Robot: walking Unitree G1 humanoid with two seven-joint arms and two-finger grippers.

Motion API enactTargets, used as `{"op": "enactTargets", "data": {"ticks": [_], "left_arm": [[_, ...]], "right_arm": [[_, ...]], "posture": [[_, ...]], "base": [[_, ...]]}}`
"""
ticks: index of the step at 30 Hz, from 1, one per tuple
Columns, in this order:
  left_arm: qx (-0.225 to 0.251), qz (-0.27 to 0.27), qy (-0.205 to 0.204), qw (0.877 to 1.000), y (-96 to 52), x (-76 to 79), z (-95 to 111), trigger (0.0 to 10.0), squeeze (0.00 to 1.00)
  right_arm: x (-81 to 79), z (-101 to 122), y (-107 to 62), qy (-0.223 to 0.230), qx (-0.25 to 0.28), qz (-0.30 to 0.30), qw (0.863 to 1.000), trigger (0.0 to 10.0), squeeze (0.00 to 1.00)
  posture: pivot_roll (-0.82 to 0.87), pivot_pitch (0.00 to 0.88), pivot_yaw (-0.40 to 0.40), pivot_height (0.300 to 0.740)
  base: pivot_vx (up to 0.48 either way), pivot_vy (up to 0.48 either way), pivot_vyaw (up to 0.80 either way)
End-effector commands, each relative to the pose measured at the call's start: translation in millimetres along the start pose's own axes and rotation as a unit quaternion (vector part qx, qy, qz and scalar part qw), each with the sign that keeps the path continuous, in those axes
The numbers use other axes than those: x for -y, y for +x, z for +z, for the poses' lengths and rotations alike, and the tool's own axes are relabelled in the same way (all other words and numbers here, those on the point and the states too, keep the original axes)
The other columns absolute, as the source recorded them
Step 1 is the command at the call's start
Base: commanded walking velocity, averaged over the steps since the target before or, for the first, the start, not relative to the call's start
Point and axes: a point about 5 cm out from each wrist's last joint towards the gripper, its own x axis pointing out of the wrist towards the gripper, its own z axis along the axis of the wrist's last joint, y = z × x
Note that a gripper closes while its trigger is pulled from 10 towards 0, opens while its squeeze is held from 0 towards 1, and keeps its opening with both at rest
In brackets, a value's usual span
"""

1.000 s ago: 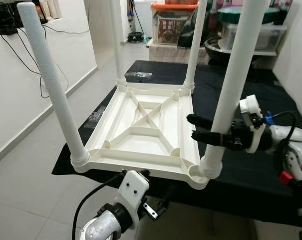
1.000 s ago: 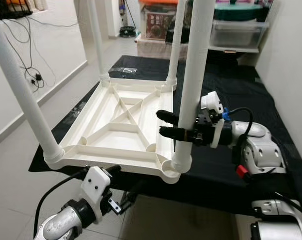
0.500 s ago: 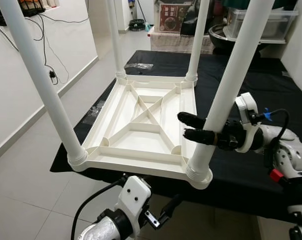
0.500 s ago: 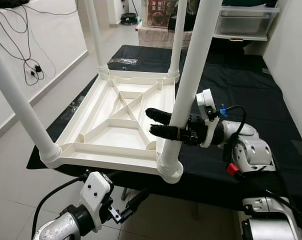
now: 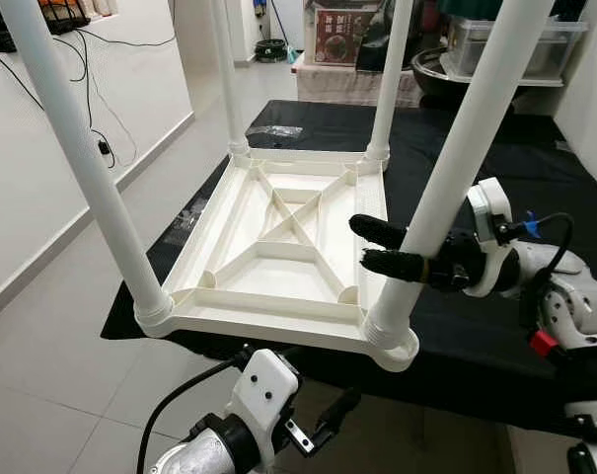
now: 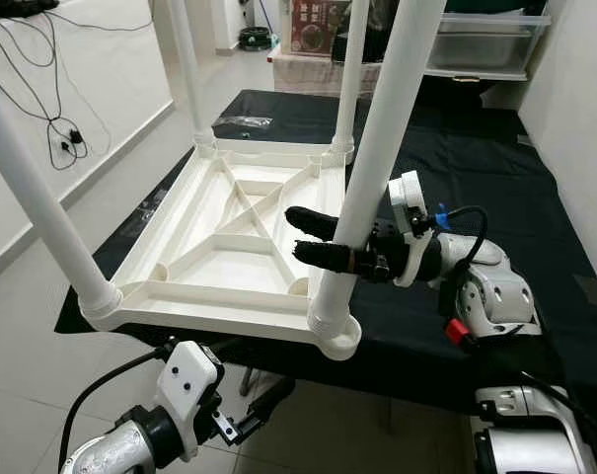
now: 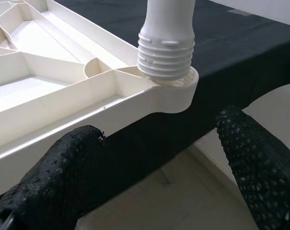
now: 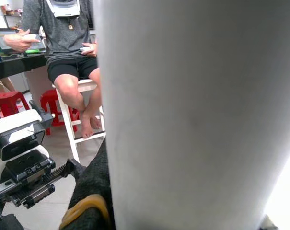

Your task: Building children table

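A white plastic children's table lies upside down on a black-covered bench, its ribbed underside facing up. Its legs stand upright, one in each corner socket. My right gripper reaches in from the right and straddles the near right leg a little above its threaded base. Its fingers are shut on that leg, which looms pale and very close in the right wrist view. My left gripper hangs open below the tabletop's near edge, under that same corner, holding nothing.
A small clear plastic bag lies at the bench's far left. Storage boxes and a bowl stand behind the bench. Cables hang on the left wall above tiled floor. A person sits on a white stool near red stools.
The camera has shifted, so the whole scene sits differently in the picture. My right gripper stays on the near right leg, and my left gripper stays low under the near edge.
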Motion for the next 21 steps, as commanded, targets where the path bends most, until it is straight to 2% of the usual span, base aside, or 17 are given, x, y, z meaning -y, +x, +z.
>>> {"op": "enactTargets", "data": {"ticks": [1, 8, 11, 21], "left_arm": [[-0.01, -0.005, 0.004, 1.0, -1.6, 0.2, -1.7, 10.0, 0.0], [-0.01, -0.005, 0.006, 1.0, -1.9, 0.3, -0.8, 10.0, 0.0], [-0.011, -0.005, 0.007, 1.0, -2.3, 0.6, -0.2, 10.0, 0.0], [-0.012, -0.003, 0.009, 1.0, -1.5, -0.2, -0.3, 10.0, 0.0]], "right_arm": [[-2.2, 0.6, -1.0, -0.011, 0.001, 0.005, 1.0, 10.0, 0.0], [-0.3, -7.4, -4.1, -0.018, -0.022, -0.003, 1.0, 10.0, 0.0], [1.6, -6.0, -5.6, -0.031, -0.026, -0.007, 0.999, 10.0, 0.0], [-3.1, -1.7, -7.9, -0.03, -0.03, 0.013, 0.999, 10.0, 0.0]], "posture": [[0.1, 0.165, 0.041, 0.74], [0.1, 0.17, 0.039, 0.74], [0.11, 0.174, 0.041, 0.74], [0.1, 0.175, 0.039, 0.74]], "base": [[0.0, 0.0, 0.0], [0.0, 0.0, 0.0], [0.0, 0.0, 0.0], [0.0, 0.0, 0.0]]}}
